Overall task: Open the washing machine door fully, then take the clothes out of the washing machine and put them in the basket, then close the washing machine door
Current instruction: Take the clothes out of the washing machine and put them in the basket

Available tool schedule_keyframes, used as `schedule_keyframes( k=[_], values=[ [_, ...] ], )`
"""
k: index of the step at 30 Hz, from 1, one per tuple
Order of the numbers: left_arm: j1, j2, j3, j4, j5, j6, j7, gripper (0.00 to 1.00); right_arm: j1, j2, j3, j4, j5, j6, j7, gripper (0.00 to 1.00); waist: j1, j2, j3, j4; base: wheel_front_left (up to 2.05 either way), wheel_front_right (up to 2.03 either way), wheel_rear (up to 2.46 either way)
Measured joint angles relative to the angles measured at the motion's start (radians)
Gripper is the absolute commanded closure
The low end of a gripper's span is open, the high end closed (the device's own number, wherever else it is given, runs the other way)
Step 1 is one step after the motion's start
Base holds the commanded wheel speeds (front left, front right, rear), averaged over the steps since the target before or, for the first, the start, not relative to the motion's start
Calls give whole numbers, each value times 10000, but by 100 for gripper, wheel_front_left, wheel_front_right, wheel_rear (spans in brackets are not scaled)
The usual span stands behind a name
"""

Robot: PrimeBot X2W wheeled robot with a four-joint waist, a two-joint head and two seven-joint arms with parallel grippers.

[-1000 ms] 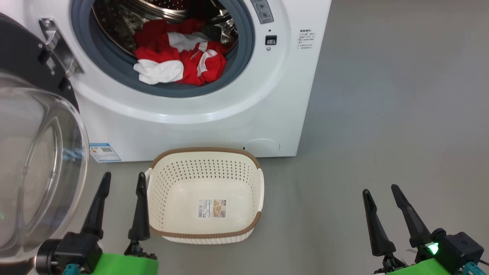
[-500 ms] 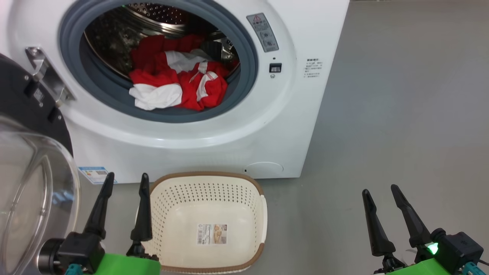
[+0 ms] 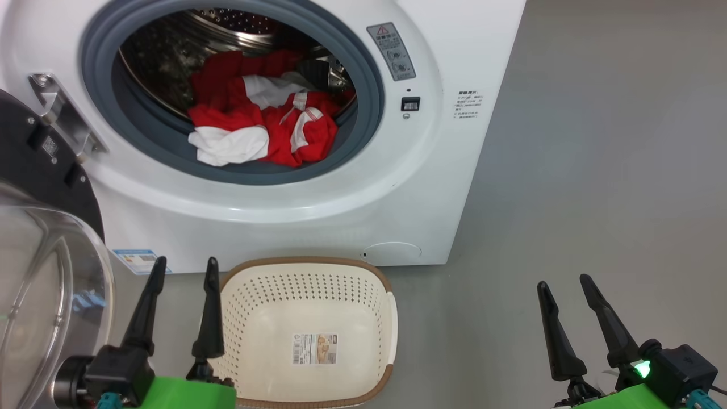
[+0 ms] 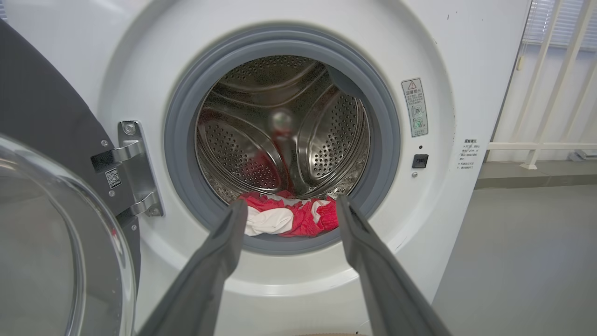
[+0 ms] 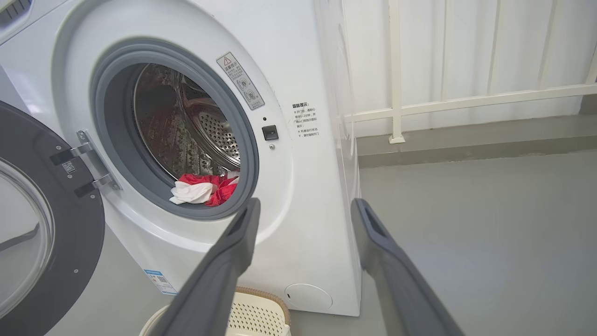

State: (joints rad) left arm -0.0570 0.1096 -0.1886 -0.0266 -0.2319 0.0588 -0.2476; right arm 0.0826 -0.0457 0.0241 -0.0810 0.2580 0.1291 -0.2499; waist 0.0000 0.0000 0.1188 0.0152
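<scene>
- Washing machine (image 3: 318,221): a white front-loading box is shown standing on the grey floor (image 3: 596,199). Its round opening is lined by a grey rubber ring (image 3: 372,102), behind which the perforated steel drum (image 4: 322,140) is seen.
- Washing machine door (image 3: 40,165): the door is swung wide open at the left of the opening and is carried by a metal hinge (image 3: 59,111). Its black rim and bulging clear glass bowl are turned away from the machine, so the opening is left uncovered.
- Railing (image 5: 396,93): white bars are seen in the right wrist view, beyond the machine's right side.
- Basket (image 3: 306,289): a cream perforated basket with a brown rim is set on the floor just in front of the machine, below the opening. A paper label (image 3: 314,348) is seen on its bare bottom.
- Clothes (image 3: 255,130): a red and white bundle is seen lying in the bottom of the drum, at its front. One white fold is laid against the rubber ring.
- Left tool (image 3: 186,259): it is held low between the door's glass bowl and the basket's left wall. Its two dark fingers are spread apart and nothing is gripped. In the left wrist view the clothes are framed between the fingers, well apart from them.
- Right tool (image 3: 563,280): it is held low over bare floor, right of the basket and well apart from it. Its fingers are spread wide and nothing is gripped.
- Blue label (image 3: 135,261): it is fixed at the lower left corner of the machine's front.
</scene>
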Motion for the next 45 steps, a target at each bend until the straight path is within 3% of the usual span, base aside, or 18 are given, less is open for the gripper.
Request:
schedule_keyframes(
  k=[14,23,45],
  values=[
    [-1150,29,-19,67,-2,86,-2,0,-513,-2,48,-184,-15,0,-2,0,0,0,1063,-30,0,0,0],
    [-2488,33,-23,794,0,54,-19,0,-1005,-6,117,-196,-104,0,-33,0,1,0,1877,-133,0,0,0],
    [-6844,548,77,5216,36,-382,370,0,-1578,-13,378,-161,-188,0,-44,0,0,0,2964,-705,0,0,0]
  ],
)
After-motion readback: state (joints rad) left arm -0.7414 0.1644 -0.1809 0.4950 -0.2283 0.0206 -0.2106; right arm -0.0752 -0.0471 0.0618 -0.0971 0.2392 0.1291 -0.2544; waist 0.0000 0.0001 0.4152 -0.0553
